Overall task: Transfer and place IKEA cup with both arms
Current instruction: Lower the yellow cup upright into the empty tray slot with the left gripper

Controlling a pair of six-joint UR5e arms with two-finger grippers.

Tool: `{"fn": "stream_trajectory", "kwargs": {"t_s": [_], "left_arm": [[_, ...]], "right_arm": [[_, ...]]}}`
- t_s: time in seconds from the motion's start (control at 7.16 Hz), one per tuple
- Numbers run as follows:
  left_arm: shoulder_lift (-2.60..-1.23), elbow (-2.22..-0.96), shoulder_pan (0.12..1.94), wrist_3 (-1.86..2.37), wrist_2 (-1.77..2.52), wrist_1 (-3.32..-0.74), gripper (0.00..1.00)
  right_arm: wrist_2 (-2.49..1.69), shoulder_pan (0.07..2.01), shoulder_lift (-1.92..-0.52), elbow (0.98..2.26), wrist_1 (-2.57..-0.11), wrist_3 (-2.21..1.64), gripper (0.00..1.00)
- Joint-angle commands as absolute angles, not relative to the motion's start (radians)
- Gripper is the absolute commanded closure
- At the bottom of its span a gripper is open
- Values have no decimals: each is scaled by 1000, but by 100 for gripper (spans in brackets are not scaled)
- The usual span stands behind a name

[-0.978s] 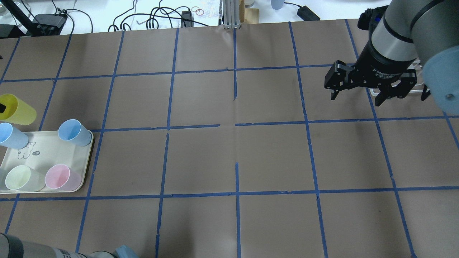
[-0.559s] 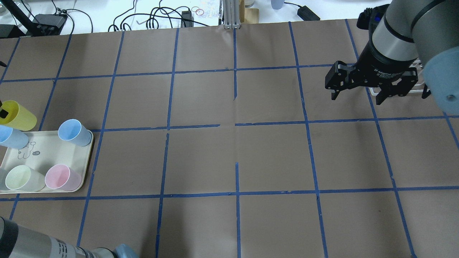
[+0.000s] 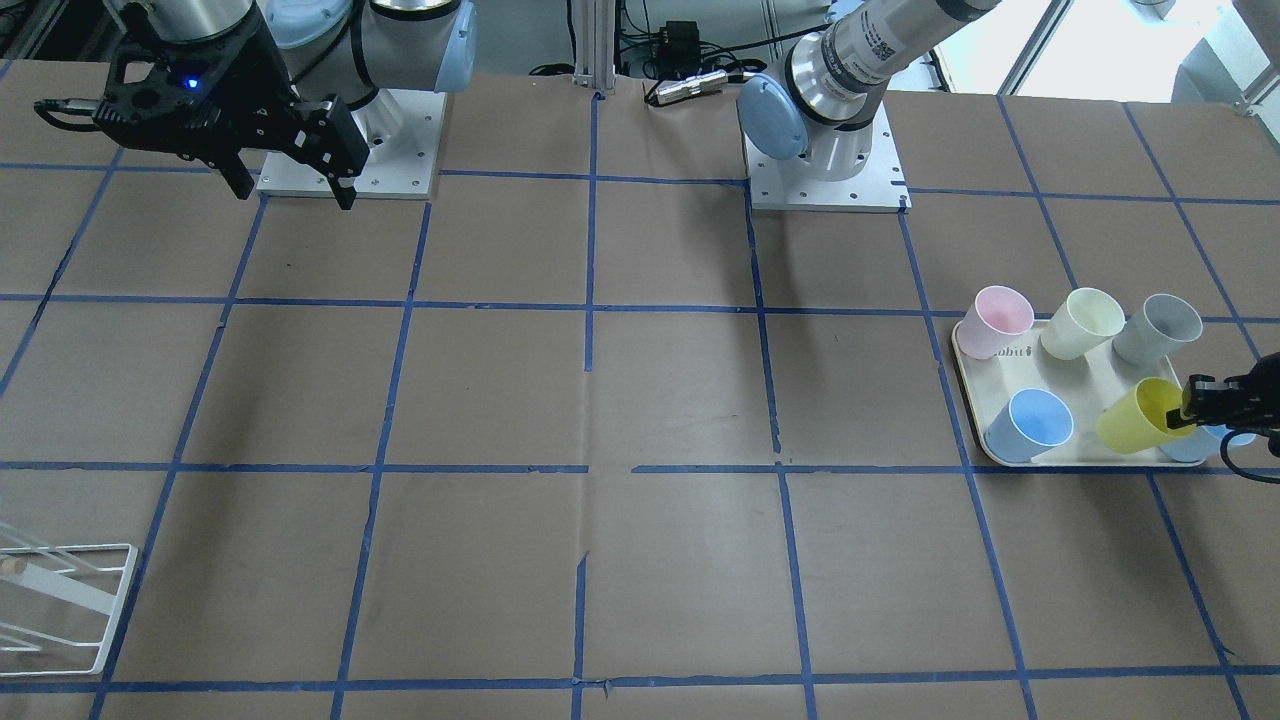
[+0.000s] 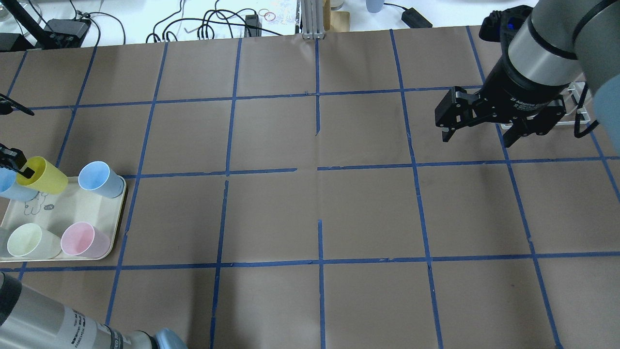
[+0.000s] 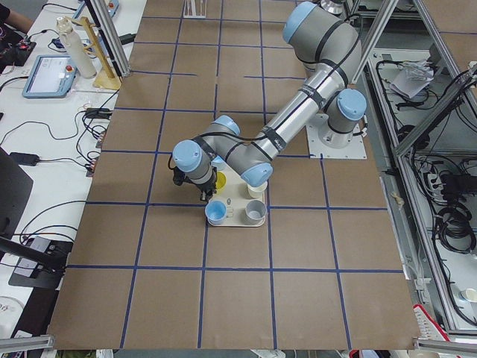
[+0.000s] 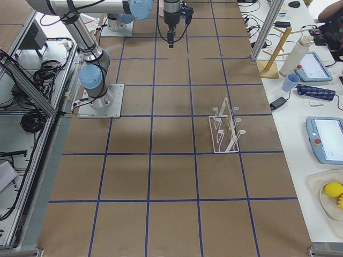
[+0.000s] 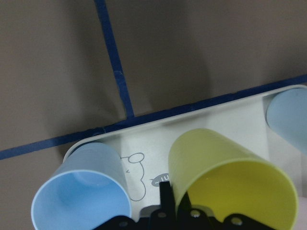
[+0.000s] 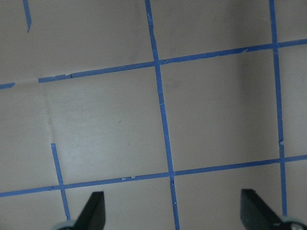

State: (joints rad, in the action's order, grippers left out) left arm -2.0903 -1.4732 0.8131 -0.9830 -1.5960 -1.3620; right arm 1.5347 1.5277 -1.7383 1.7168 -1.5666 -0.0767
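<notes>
The bright yellow IKEA cup [image 4: 44, 176] hangs tilted over the far edge of the cream tray [image 4: 82, 211] at the table's left end. My left gripper [image 4: 23, 169] is shut on its rim, one finger inside the cup and one outside. The left wrist view shows the cup [image 7: 230, 177] pinched at the gripper [image 7: 178, 207] above the tray [image 7: 144, 143]. In the front view the cup [image 3: 1138, 416] sits at the gripper [image 3: 1195, 405]. My right gripper [image 4: 477, 139] is open and empty above the right half of the table, and the right wrist view [image 8: 173, 213] shows only bare paper below it.
On the tray stand two blue cups [image 4: 99, 178] [image 4: 8, 188], a pink cup [image 4: 82, 239], a pale cream cup [image 4: 30, 241] and a grey cup [image 3: 1160, 328]. A white wire rack [image 6: 225, 131] stands at the far right. Blue tape lines grid the brown table.
My left gripper has carried the yellow cup towards the robot and a little inward, from beyond the tray to over its far edge. The right gripper has barely shifted.
</notes>
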Motion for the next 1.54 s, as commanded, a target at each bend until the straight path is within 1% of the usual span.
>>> {"fn": "stream_trajectory", "kwargs": {"t_s": [0.0,0.56,0.7,0.84,1.12,1.4], "left_arm": [[-2103,-1474,816,-980,-1595,-1359,100],[-2126,-1476,818,-971,-1598,-1361,100],[-2126,-1476,818,-971,-1597,-1362,86],[-2129,-1477,819,-971,-1598,-1362,83],[-2131,-1471,819,-971,-1601,-1364,61],[-2103,-1456,827,-950,-1598,-1396,56]], "right_arm": [[1535,1528,-1735,1717,-1555,-11,0],[1531,1522,-1741,1717,-1555,-12,0],[1535,1522,-1741,1715,-1555,-12,0],[1536,1522,-1743,1715,-1554,-12,0],[1536,1522,-1741,1717,-1557,-12,0],[1536,1522,-1740,1718,-1555,-11,0]]}}
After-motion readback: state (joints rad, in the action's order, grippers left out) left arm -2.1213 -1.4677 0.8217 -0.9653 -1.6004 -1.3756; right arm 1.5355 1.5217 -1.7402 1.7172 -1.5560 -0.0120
